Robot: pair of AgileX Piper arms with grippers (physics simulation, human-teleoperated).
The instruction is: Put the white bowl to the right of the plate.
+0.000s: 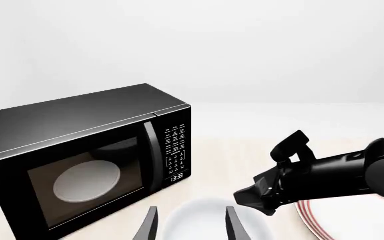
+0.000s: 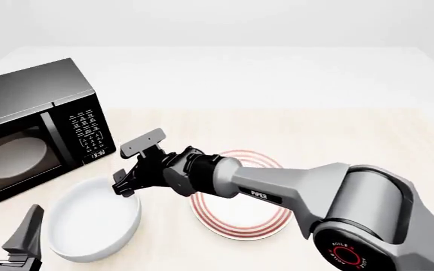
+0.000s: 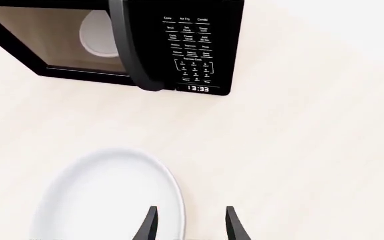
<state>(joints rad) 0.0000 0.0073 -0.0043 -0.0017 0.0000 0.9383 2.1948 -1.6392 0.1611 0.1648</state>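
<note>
White bowl: sat near the front left of the tabletop, left of the plate and just in front of the microwave; plain, glossy, round, deep-sided.
Left gripper: low at the front-left corner, just left of the bowl; dark, wedge-shaped fingers; jaws spread, holding nothing. In its wrist view the bowl's rim lay between and beyond the finger tips.
Right gripper: matte black, reached across the plate to the bowl's right rim; jaws spread, with the rim between them in the right wrist view; whether the fingers touched it could not be told.
Right arm: smooth black shell, black wrist section, passed above the plate.
Plate: flat, round, white with concentric red rings near its edge; just right of the bowl, partly covered by the arm.
Microwave: boxy, glossy black, at the left behind the bowl; dark glass door, pale round turntable inside, keypad reading 13:33.
Tabletop: pale, light wood-like finish, smooth.
</note>
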